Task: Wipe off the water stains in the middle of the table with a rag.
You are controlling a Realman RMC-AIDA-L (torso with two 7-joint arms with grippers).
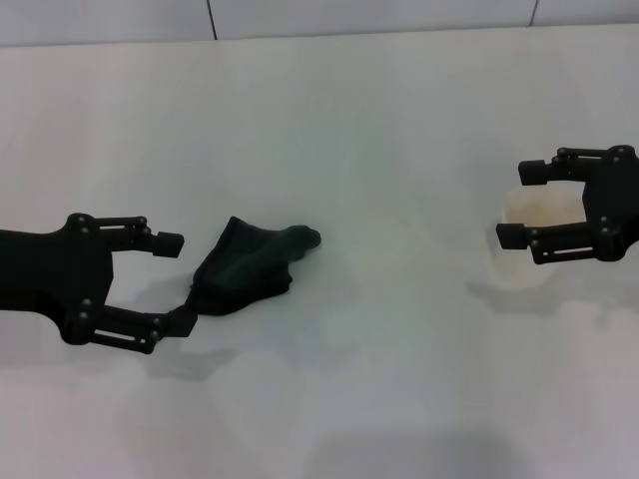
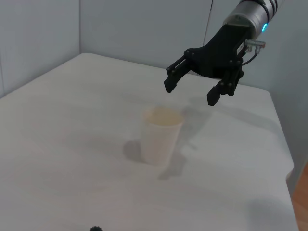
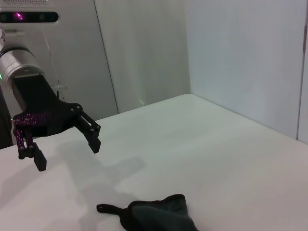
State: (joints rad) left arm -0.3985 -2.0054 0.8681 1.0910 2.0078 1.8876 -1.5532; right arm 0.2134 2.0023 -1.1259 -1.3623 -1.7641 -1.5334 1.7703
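The black-teal rag (image 1: 250, 264) lies crumpled on the white table (image 1: 399, 110), left of centre, its narrow tail pointing toward my left gripper. My left gripper (image 1: 178, 281) is open and empty, its fingertips just left of the rag's edge. The right wrist view shows the rag (image 3: 154, 214) with the left gripper (image 3: 67, 154) hovering above the table beyond it. My right gripper (image 1: 519, 205) is open at the far right. No orange-amber water stain shows in any view.
A white paper cup (image 1: 544, 215) stands at the right, under the right gripper. In the left wrist view the right gripper (image 2: 190, 94) hovers open above and behind the cup (image 2: 161, 137). A grey wall strip (image 1: 300, 15) runs along the table's far edge.
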